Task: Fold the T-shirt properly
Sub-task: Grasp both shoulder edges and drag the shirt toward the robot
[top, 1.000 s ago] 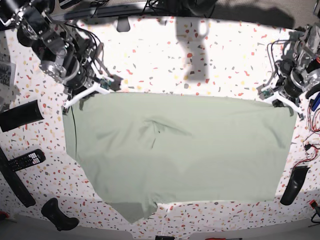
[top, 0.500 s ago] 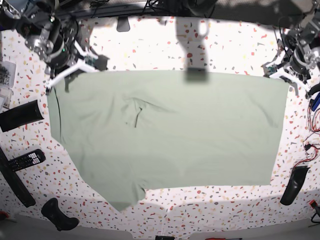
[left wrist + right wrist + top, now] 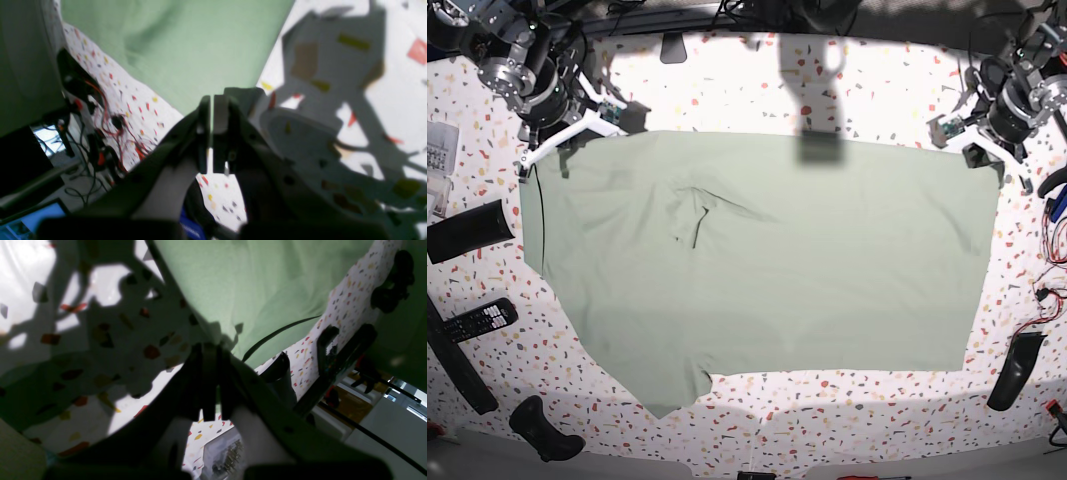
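The T-shirt (image 3: pixel 767 250) is spread out with its far edge raised over the speckled tabletop (image 3: pixel 727 90), covering most of its centre. A small crease (image 3: pixel 697 215) sits left of the middle in the base view, and one corner (image 3: pixel 667 400) points toward the near edge.

The right pincer (image 3: pixel 208 350) is pressed together on the shirt's far corner on the base view's left; the wrist view shows green cloth pinched between its tips.

The left pincer (image 3: pixel 212 100) is at the far corner on the base view's right. Its jaws show a narrow slit, with the cloth corner at their tips; whether the cloth is gripped cannot be told
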`<action>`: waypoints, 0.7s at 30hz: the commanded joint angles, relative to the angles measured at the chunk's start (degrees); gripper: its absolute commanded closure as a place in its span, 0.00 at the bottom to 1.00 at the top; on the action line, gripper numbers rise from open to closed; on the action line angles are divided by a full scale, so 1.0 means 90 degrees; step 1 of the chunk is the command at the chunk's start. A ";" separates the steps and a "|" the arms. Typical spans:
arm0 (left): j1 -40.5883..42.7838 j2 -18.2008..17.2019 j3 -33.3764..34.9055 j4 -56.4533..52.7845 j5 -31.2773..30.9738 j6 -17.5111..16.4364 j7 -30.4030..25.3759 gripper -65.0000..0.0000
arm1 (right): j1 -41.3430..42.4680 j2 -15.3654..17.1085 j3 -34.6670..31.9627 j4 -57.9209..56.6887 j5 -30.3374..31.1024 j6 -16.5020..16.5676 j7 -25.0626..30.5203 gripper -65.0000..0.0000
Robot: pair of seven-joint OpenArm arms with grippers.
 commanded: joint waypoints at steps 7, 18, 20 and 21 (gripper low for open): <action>-0.0041 -0.0119 -0.0063 -0.0056 0.0027 -0.0352 -0.0520 0.66 | 0.0034 0.0124 0.0066 0.0117 -0.0078 -0.0068 0.0005 1.00; -0.0515 0.0330 -0.0063 -0.1569 0.0651 -0.0449 -0.1751 0.83 | 0.0034 0.0121 0.0066 0.0119 -0.0075 -0.0070 0.0007 1.00; -0.0583 0.0452 -0.0063 -0.1712 0.0653 -0.0452 -0.1790 0.85 | 0.0034 0.0124 0.0066 0.0119 -0.0078 -0.0070 0.0005 1.00; -0.0588 0.0481 -0.0063 -0.1732 0.0653 -0.0452 -0.1785 0.91 | 0.0034 0.0124 0.0066 0.0119 -0.0078 -0.0070 0.0005 1.00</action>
